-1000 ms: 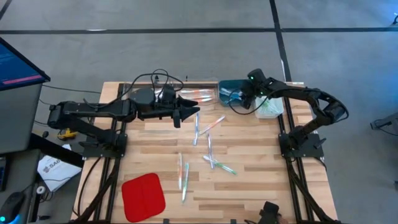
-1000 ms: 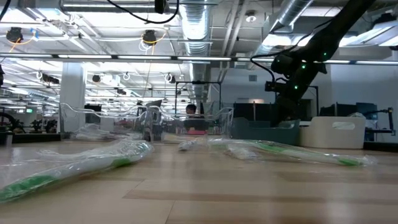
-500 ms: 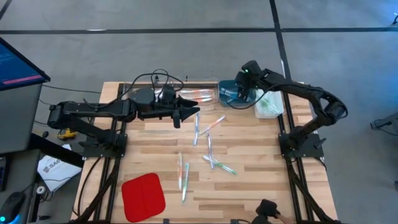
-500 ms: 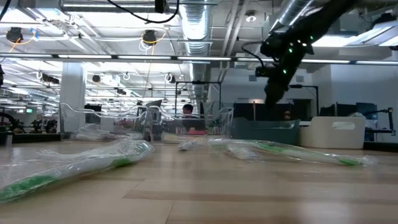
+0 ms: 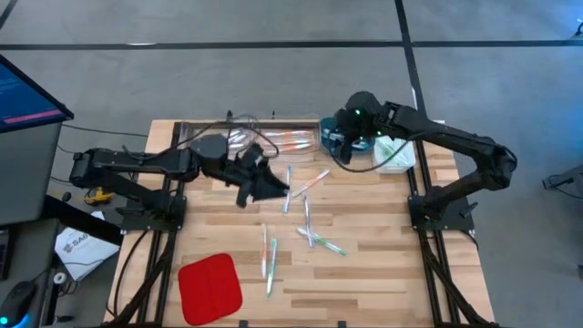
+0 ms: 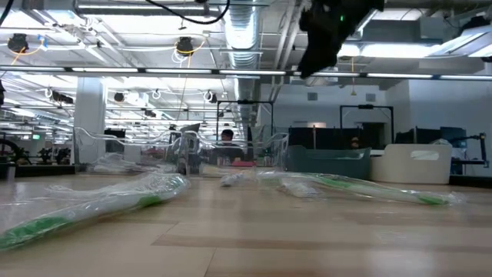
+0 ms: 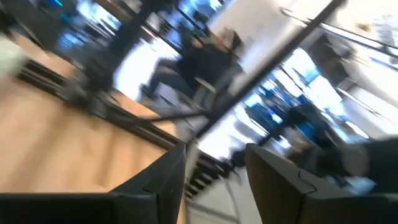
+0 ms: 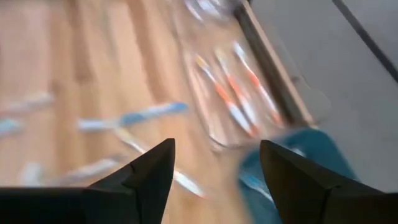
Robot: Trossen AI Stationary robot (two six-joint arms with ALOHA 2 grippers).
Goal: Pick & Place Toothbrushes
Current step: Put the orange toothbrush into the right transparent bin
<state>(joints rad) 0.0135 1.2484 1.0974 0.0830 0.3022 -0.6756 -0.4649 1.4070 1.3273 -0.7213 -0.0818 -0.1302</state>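
Left jaws (image 7: pixel 214 180) apart and empty, right jaws (image 8: pixel 214 180) apart, thin translucent toothbrushes (image 5: pixel 305 217) scattered on slatted wood table (image 5: pixel 364 273)

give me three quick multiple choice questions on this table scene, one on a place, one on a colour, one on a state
1. Where is the flat pad on the table?
A. near corner on the left arm's side
B. far edge by the bins
C. inside the teal bin

2. What colour is that pad?
A. blue
B. red
C. white

3. How are the right hand's fingers?
A. shut on a toothbrush
B. apart, holding nothing
C. shut, empty

Answers:
1. A, the high view shows it alone at that corner.
2. B, plainly red.
3. B, the right wrist view shows an empty gap between the fingers.
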